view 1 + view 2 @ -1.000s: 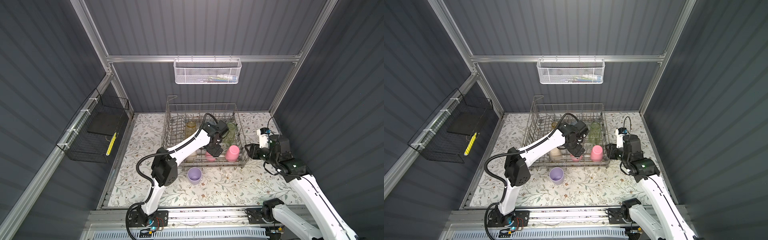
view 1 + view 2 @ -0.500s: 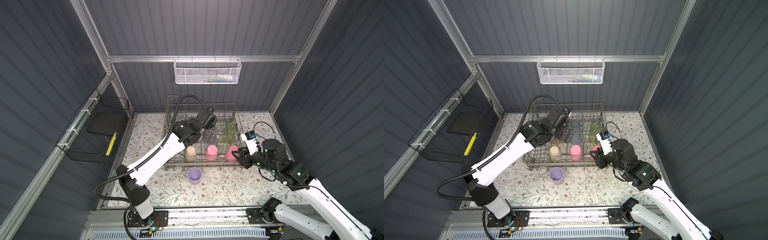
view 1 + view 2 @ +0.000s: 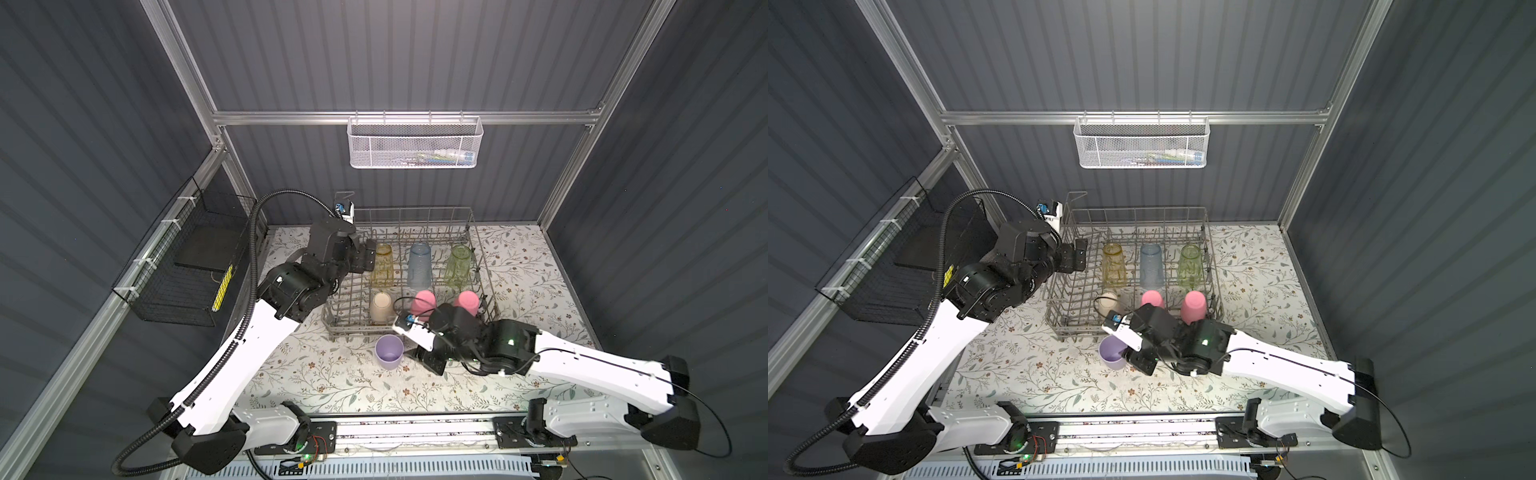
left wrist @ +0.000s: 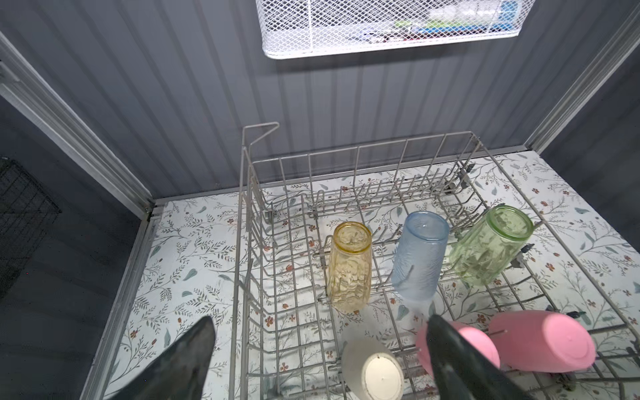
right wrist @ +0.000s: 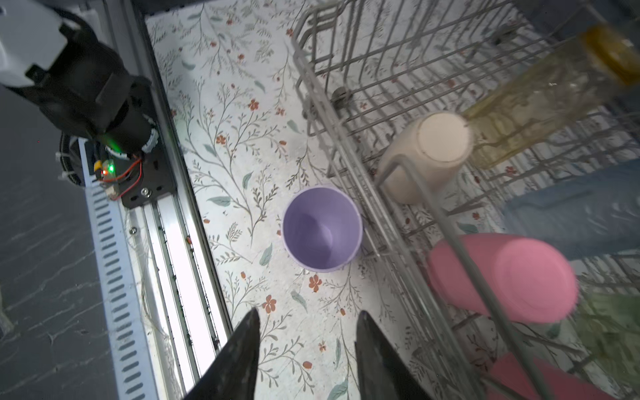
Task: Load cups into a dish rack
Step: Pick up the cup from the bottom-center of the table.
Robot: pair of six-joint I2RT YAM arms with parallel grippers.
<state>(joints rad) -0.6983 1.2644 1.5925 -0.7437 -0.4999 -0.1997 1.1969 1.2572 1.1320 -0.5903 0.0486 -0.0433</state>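
Note:
The grey wire dish rack holds upside-down cups: amber, blue and green at the back, beige and two pink in front. A lilac cup stands upright on the mat just before the rack's front wall. My right gripper hovers low beside it, open and empty, with the lilac cup a short way ahead of its fingertips. My left gripper hangs open and empty above the rack's left side.
A white mesh basket hangs on the back wall. A black wire basket hangs on the left wall. The arms' base rail runs along the front edge of the floral mat.
My left arm has pulled back from the rack's middle to its left side, leaving a pink cup in the front row. My right arm has swung from the rack's right side down towards the lilac cup.

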